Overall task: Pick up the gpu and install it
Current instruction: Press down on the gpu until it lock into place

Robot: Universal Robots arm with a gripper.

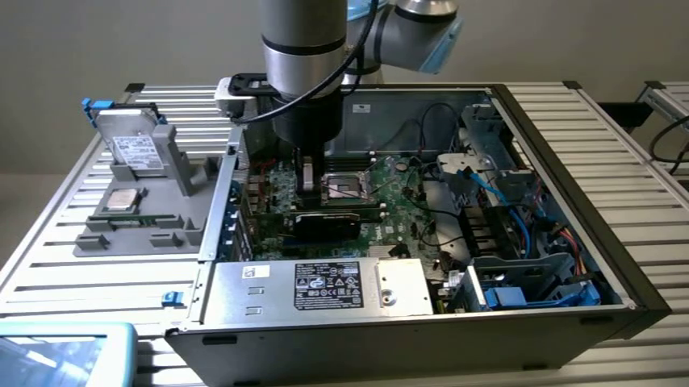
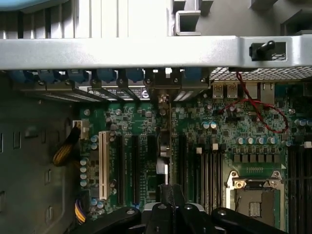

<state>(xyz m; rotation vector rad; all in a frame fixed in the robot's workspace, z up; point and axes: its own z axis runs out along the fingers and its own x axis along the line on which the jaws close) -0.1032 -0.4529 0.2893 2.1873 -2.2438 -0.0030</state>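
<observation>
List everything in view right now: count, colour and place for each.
computer case: one, dark grey, lying open in the middle
motherboard: one, green, on the case floor
gpu: one, black cooler showing, on edge at the motherboard's expansion slots
power supply: one, silver with a label, at the case's near edge
fixture tray: one, grey, at the exterior view's left of the case
hard drive: one, silver with white label, upright in the tray
processor chip: one, silver, flat on the tray
arm: one, silver and black, reaching down into the case
gripper: one, black, shut beside the gpu
</observation>
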